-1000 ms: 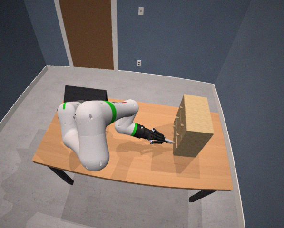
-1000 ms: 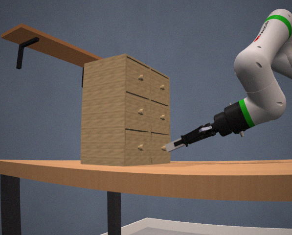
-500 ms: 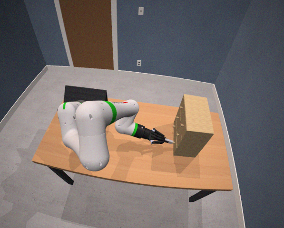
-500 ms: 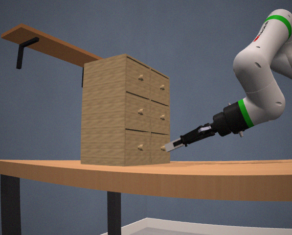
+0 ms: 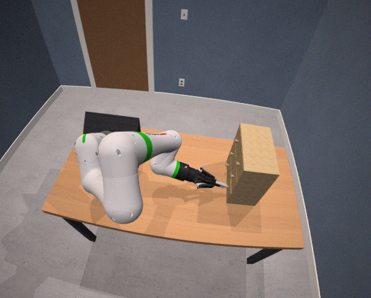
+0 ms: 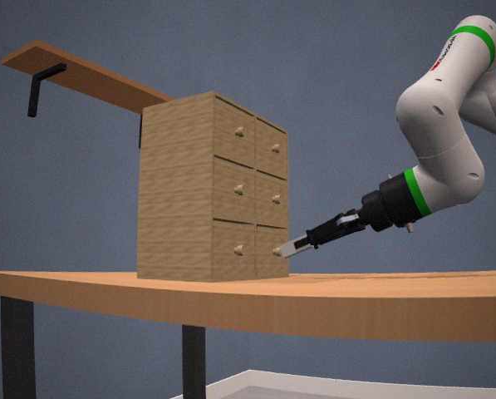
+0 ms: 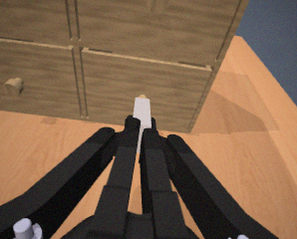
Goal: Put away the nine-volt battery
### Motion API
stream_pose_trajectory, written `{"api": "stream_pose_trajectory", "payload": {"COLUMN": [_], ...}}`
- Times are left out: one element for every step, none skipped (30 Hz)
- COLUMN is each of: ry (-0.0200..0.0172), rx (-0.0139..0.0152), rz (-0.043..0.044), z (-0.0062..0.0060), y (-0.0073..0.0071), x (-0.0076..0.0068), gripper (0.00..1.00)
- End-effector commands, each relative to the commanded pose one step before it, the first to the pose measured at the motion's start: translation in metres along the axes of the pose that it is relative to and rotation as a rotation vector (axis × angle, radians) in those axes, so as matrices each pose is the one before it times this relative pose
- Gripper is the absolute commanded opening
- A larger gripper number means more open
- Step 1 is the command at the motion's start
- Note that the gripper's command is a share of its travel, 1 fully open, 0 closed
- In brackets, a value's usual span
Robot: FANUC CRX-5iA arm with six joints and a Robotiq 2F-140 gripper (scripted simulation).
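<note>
With tool (image 5: 224,185) (image 6: 284,250) (image 7: 141,109) together and empty, press gently, squarely on the knob (image 6: 276,251) (image 7: 142,97) of the bottom right drawer (image 6: 267,238) (image 7: 114,85); stop once flush, sparing the chest (image 5: 259,147) (image 6: 174,193) (image 7: 153,30). Can't see the battery; presumably inside.

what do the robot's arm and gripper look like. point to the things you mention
The arm (image 5: 122,179) (image 6: 441,120) is glossy off-white with thick, rounded tube-like segments, bright green bands, and small red and black lettering on one segment. The gripper (image 5: 221,184) (image 6: 287,249) (image 7: 141,109) is black, with a round body, slim jointed linkages and pale grey, flat, narrow fingertips. No loose cables show on either.
</note>
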State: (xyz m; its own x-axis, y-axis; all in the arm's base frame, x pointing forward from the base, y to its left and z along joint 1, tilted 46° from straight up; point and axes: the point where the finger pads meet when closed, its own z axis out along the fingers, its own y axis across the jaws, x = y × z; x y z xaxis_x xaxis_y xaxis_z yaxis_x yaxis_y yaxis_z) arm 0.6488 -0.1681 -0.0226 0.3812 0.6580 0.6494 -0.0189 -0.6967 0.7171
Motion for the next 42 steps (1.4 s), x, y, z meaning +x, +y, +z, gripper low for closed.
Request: {"api": "stream_pose_trajectory", "payload": {"ry": [0.00040, 0.00000, 0.00000, 0.00000, 0.00000, 0.00000, 0.00000, 0.00000, 0.00000, 0.00000, 0.00000, 0.00000, 0.00000, 0.00000, 0.00000, 0.00000, 0.00000, 0.00000, 0.00000, 0.00000, 0.00000, 0.00000, 0.00000, 0.00000, 0.00000, 0.00000, 0.00000, 0.00000, 0.00000, 0.00000, 0.00000, 0.00000, 0.00000, 0.00000, 0.00000, 0.00000, 0.00000, 0.00000, 0.00000, 0.00000, 0.00000, 0.00000], "rx": [0.00010, 0.00000, 0.00000, 0.00000, 0.00000, 0.00000, 0.00000, 0.00000, 0.00000, 0.00000, 0.00000, 0.00000, 0.00000, 0.00000, 0.00000, 0.00000, 0.00000, 0.00000, 0.00000, 0.00000, 0.00000, 0.00000, 0.00000, 0.00000, 0.00000, 0.00000, 0.00000, 0.00000, 0.00000, 0.00000, 0.00000, 0.00000, 0.00000, 0.00000, 0.00000, 0.00000, 0.00000, 0.00000, 0.00000, 0.00000, 0.00000, 0.00000], "rz": [0.00016, 0.00000, 0.00000, 0.00000, 0.00000, 0.00000, 0.00000, 0.00000, 0.00000, 0.00000, 0.00000, 0.00000, 0.00000, 0.00000, 0.00000, 0.00000, 0.00000, 0.00000, 0.00000, 0.00000, 0.00000, 0.00000, 0.00000, 0.00000, 0.00000, 0.00000, 0.00000, 0.00000, 0.00000, 0.00000, 0.00000, 0.00000, 0.00000, 0.00000, 0.00000, 0.00000, 0.00000, 0.00000, 0.00000, 0.00000, 0.00000, 0.00000], "z": [0.00014, 0.00000, 0.00000, 0.00000, 0.00000, 0.00000, 0.00000, 0.00000, 0.00000, 0.00000, 0.00000, 0.00000, 0.00000, 0.00000, 0.00000, 0.00000, 0.00000, 0.00000, 0.00000, 0.00000, 0.00000, 0.00000, 0.00000, 0.00000, 0.00000, 0.00000, 0.00000, 0.00000, 0.00000, 0.00000, 0.00000, 0.00000, -0.00007, 0.00000, 0.00000, -0.00046, -0.00110, -0.00187, -0.00269, -0.00345, -0.00410, -0.00457], "y": [-0.00010, 0.00000, 0.00000, 0.00000, 0.00000, 0.00000, 0.00000, 0.00000, 0.00000, 0.00000, 0.00000, 0.00000, 0.00000, 0.00000, 0.00000, 0.00000, 0.00000, 0.00000, 0.00000, 0.00000, 0.00000, 0.00000, 0.00000, 0.00000, 0.00000, 0.00000, 0.00000, 0.00000, 0.00000, 0.00000, 0.00000, 0.00000, 0.00000, 0.00000, 0.00000, 0.00000, 0.00000, 0.00000, 0.00000, 0.00000, 0.00000, 0.00000], "x": [0.00029, 0.00000, 0.00000, 0.00000, 0.00000, 0.00000, 0.00000, 0.00000, 0.00000, 0.00000, 0.00000, 0.00000, 0.00000, 0.00000, 0.00000, 0.00000, 0.00000, 0.00000, 0.00000, 0.00000, 0.00000, 0.00000, 0.00000, 0.00000, 0.00000, 0.00000, 0.00000, 0.00000, 0.00000, 0.00000, 0.00000, 0.00000, -0.00003, 0.00000, 0.00000, -0.00017, -0.00040, -0.00068, -0.00098, -0.00126, -0.00149, -0.00167], "gripper": [0.00, 0.00, 0.00, 0.00, 0.00, 0.00, 0.00, 0.00, 0.00, 0.00, 0.00, 0.00, 0.00, 0.00, 0.00, 0.00, 0.00, 0.00, 0.00, 0.00, 0.00, 0.00, 0.00, 0.00, 0.00, 0.00, 0.00, 0.00, 0.00, 0.00, 0.00, 0.00, 0.00, 0.00, 0.00, 0.00, 0.00, 0.00, 0.00, 0.00, 0.00, 0.00]}}
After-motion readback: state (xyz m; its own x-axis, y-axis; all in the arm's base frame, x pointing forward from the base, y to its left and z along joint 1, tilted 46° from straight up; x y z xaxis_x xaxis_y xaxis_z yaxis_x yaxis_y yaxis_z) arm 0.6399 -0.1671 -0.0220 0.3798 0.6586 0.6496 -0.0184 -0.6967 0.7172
